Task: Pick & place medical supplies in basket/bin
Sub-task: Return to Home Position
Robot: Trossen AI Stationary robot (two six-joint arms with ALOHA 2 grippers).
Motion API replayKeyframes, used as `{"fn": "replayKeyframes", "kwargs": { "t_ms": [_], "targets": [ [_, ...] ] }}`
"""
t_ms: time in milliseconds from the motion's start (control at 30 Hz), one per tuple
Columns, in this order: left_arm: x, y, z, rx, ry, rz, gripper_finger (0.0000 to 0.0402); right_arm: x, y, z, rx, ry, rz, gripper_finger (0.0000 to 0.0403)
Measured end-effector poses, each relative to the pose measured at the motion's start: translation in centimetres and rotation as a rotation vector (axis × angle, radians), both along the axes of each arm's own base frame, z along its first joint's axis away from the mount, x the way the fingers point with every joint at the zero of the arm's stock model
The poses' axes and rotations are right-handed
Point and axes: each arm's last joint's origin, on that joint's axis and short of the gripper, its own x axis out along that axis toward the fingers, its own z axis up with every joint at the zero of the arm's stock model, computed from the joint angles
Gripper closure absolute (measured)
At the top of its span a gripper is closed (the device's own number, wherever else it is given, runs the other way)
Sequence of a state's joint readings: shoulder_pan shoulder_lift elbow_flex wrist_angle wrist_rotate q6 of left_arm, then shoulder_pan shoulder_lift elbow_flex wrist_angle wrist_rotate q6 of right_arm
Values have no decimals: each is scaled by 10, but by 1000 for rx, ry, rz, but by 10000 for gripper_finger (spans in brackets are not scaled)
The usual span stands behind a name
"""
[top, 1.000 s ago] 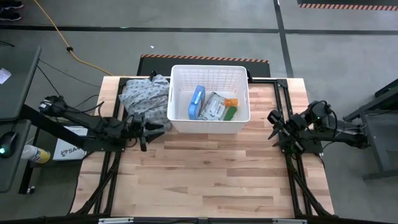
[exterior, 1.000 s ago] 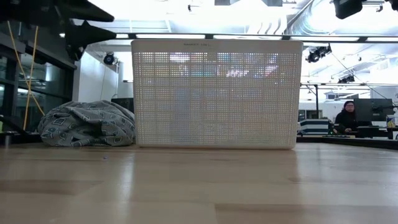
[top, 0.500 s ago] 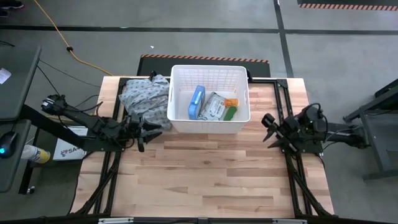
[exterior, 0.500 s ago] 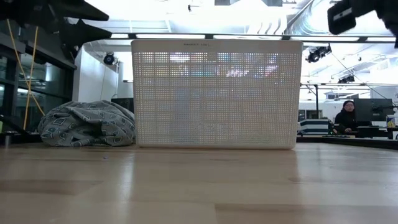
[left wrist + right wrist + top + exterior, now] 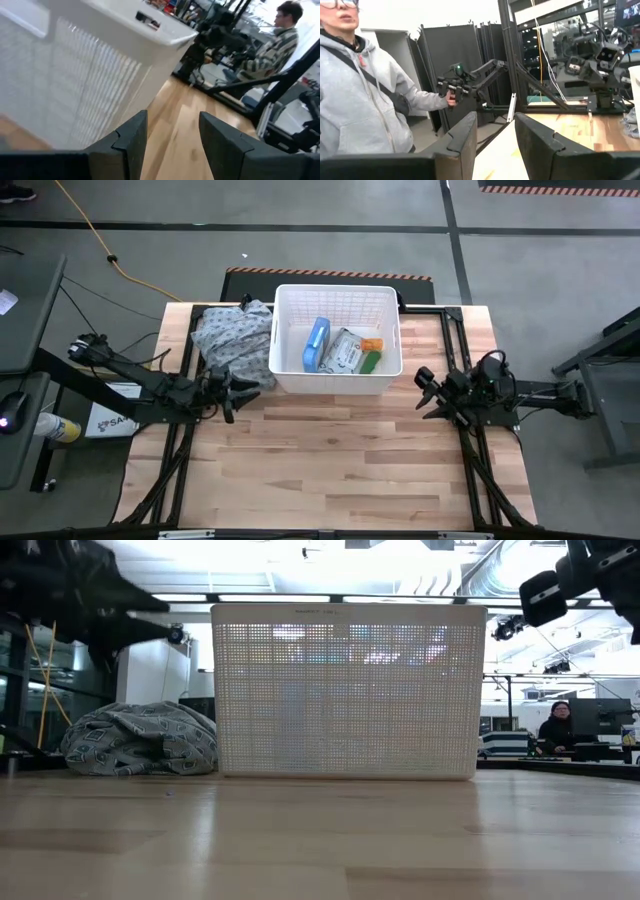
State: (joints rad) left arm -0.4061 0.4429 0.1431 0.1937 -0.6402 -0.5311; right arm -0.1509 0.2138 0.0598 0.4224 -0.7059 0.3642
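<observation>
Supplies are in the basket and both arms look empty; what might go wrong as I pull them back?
The open left end effector sits by the near left corner of the basket and the grey cloth; a wide swing might nudge the basket or snag the cloth. A person stands close by in the right wrist view, so swinging the partly closed right end effector fast may be unsafe.
</observation>
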Motion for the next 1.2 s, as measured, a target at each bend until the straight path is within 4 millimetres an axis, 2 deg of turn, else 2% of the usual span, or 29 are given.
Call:
{"fn": "replayKeyframes", "kwargs": {
  "t_ms": [367, 733, 1200],
  "targets": [
    [-8, 4, -31, 10, 10, 9, 190, 0, 0, 0, -50, -34, -15, 279],
    [-9, 4, -37, 33, 51, 6, 190, 1, 0, -1, -57, -26, -32, 279],
    [-8, 1, -37, 30, 57, -90, 190, -1, 2, -5, -145, -64, 59, 279]
  ]
}}
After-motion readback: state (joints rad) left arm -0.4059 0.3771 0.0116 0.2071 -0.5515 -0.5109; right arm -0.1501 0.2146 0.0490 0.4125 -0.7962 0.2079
